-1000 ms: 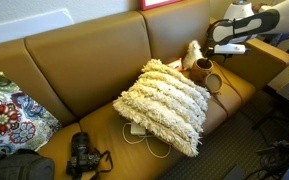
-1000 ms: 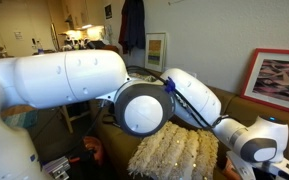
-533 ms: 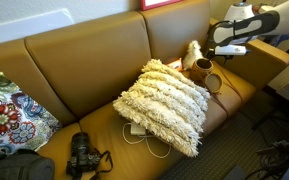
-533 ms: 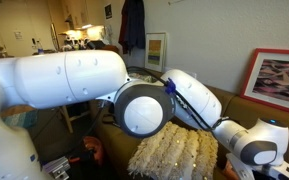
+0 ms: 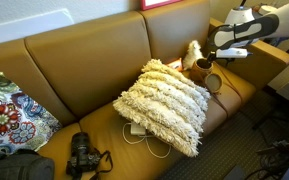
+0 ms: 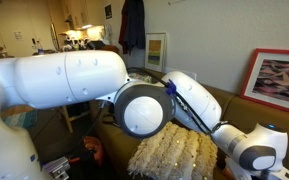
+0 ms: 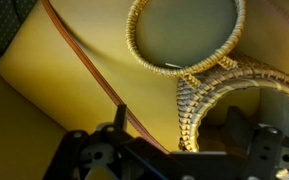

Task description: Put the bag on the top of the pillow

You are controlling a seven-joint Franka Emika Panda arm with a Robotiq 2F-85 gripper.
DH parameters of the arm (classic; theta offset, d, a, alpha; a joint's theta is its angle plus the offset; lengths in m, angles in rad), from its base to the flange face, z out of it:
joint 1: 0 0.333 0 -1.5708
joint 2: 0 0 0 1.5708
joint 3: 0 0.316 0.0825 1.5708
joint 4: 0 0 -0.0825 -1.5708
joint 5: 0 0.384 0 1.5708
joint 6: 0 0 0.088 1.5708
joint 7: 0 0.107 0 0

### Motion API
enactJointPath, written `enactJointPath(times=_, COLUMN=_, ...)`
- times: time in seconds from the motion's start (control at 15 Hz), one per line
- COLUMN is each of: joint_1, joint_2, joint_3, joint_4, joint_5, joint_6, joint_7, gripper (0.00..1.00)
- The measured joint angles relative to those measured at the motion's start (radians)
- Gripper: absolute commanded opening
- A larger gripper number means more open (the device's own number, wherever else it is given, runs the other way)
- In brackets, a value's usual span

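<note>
At the armrest end of the couch (image 5: 84, 70), the tan wicker bag (image 5: 202, 68) sat on the seat cushion, just beside the far corner of the shaggy cream pillow (image 5: 167, 103). Above the bag, the jaws hung spread wide, holding nothing.

One cream pillow (image 5: 166, 103), one floral pillow (image 5: 8, 113), one tan bag (image 5: 202, 70), one dark bag (image 5: 20, 166), one camera (image 5: 82, 155)

A home living room is indicated. In an exterior view a tan leather sofa (image 5: 84, 70) is seen, dressed with a shaggy cream pillow (image 5: 169, 100) and a floral pillow (image 5: 9, 115). A red-framed picture (image 6: 284, 80) and a smaller framed print (image 6: 155, 50) are hung on the walls, and a dark garment (image 6: 132, 25) is hung up behind.
</note>
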Motion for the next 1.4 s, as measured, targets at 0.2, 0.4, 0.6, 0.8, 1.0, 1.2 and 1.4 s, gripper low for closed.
enactJointPath(times=0.2, joint_1=0.000, joint_2=0.000, joint_3=0.000, joint_4=-0.013, joint_5=0.000, joint_6=0.003, joint_7=0.000, gripper=1.00)
enactJointPath(times=0.4, joint_1=0.001, joint_2=-0.001, joint_3=-0.008, joint_4=-0.012, joint_5=0.000, joint_6=0.007, joint_7=0.027, gripper=1.00)
enactJointPath(times=0.6, joint_1=0.002, joint_2=-0.015, joint_3=-0.016, joint_4=0.021, joint_5=0.002, joint_6=0.031, joint_7=0.065, gripper=1.00)
enactJointPath(times=0.8, joint_1=0.002, joint_2=-0.009, joint_3=-0.016, joint_4=0.020, joint_5=0.002, joint_6=0.030, joint_7=0.065, gripper=1.00)
enactJointPath(times=1.0, joint_1=0.002, joint_2=-0.003, joint_3=-0.016, joint_4=0.020, joint_5=0.002, joint_6=0.030, joint_7=0.065, gripper=1.00)
enactJointPath(times=1.2, joint_1=0.003, joint_2=-0.003, joint_3=-0.009, joint_4=0.016, joint_5=0.002, joint_6=0.033, joint_7=0.065, gripper=1.00)
enactJointPath(times=1.4, joint_1=0.008, joint_2=-0.001, joint_3=-0.004, joint_4=-0.007, joint_5=0.002, joint_6=0.033, joint_7=0.065, gripper=1.00)
